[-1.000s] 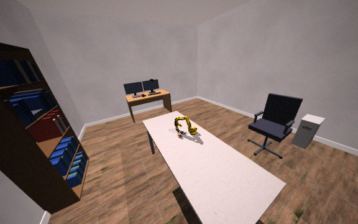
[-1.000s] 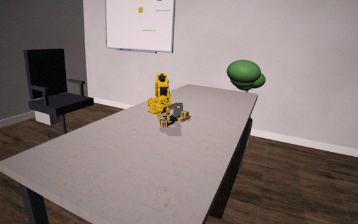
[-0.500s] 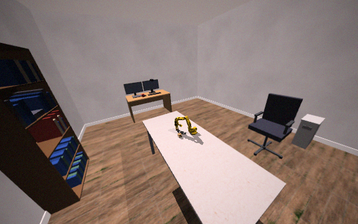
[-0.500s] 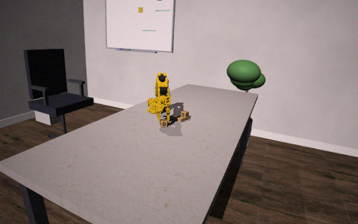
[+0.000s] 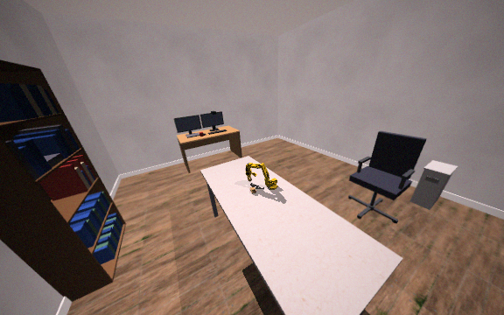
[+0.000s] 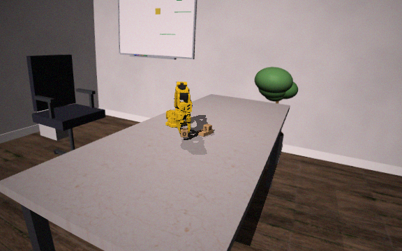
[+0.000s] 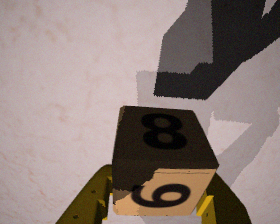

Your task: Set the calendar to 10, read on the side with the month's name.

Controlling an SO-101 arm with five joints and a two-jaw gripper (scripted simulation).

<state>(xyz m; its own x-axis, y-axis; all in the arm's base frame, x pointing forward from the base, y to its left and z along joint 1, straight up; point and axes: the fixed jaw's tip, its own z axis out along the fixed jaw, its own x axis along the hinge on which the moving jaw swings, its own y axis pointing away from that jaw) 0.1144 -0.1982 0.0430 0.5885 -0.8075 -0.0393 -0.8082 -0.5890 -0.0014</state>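
A wooden cube (image 6: 184, 133) (image 7: 163, 155) shows a 0 toward the exterior camera. In the wrist view it shows an 8 on its shaded face and a 6 or 9 on the lit face. My gripper (image 6: 185, 130) (image 7: 162, 192) is shut on this cube and holds it a little above the table. The wooden tray (image 6: 202, 134) lies on the table, to the right of the held cube in the exterior view. A second cube (image 6: 206, 127) stands on the tray with a 5 showing. Tray and cube are tiny in the top view, and the month's name cannot be read.
The white table (image 5: 304, 245) (image 6: 145, 174) carries the yellow arm (image 5: 258, 166) (image 6: 182, 101). The arm's dark shadow falls on the table between the held cube and the tray. The tray stands farther from the table's nearest long edge than the arm's base does.
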